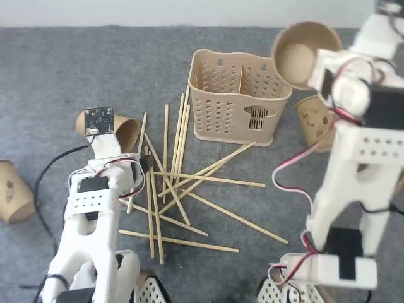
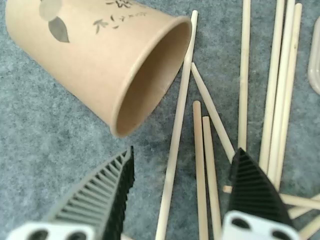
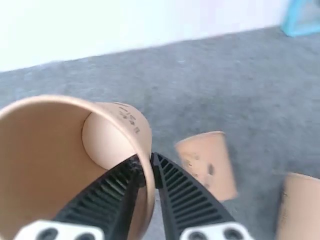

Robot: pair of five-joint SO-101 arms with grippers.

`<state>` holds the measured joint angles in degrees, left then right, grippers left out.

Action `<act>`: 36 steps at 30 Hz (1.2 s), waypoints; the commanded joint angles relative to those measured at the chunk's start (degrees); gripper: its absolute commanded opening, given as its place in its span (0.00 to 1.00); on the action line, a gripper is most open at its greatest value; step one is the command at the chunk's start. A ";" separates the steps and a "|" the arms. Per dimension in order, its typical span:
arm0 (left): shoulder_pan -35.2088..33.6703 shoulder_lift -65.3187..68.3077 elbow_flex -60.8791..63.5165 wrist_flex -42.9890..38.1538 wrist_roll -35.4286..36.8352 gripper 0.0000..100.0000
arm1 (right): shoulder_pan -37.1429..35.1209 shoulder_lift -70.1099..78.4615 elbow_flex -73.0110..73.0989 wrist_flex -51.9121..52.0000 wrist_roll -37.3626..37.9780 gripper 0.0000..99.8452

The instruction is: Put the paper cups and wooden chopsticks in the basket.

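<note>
- While the right end effector (image 3: 146, 162) is clamped on the rim of a raised paper cup (image 1: 297, 53), one finger inside and one outside, the step in hand looks like carrying this cup to the basket (image 1: 227, 107).
- In the high view the held cup hangs tilted above and just beside the basket's right rear corner, its mouth facing the camera.
- The next move likely calls for bringing the cup over one of the basket's two compartments, then letting go so that it drops inside, not onto the rim.
- The left end effector (image 2: 185, 155) is spread wide and holds nothing; it hovers low over the wooden chopsticks (image 1: 183, 183), with a second cup lying on its side (image 1: 129, 132) just ahead.
- The chopsticks lie scattered and crossed on the grey tabletop (image 1: 63, 76) in front of the basket, so lifting one may drag others.
- A third cup (image 1: 314, 117) lies just right of the basket, partly hidden by the right arm.
- A fourth cup (image 1: 16, 192) lies well apart at the left edge.
- Most of the task appears to remain.
</note>
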<state>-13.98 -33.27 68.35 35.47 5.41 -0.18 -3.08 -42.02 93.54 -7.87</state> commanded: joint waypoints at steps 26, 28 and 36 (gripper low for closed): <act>0.18 0.26 -2.24 -1.76 -0.44 0.29 | -4.35 15.08 -8.79 4.44 -1.14 0.22; 0.18 0.26 -2.24 -1.76 -0.44 0.29 | -4.26 12.70 -9.67 6.20 -1.14 0.21; 0.18 0.26 -2.24 -1.76 -0.44 0.29 | 0.04 -1.98 1.41 9.54 -1.14 0.11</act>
<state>-13.98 -33.27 68.35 35.47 5.41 -2.29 3.08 -46.42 100.66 -8.48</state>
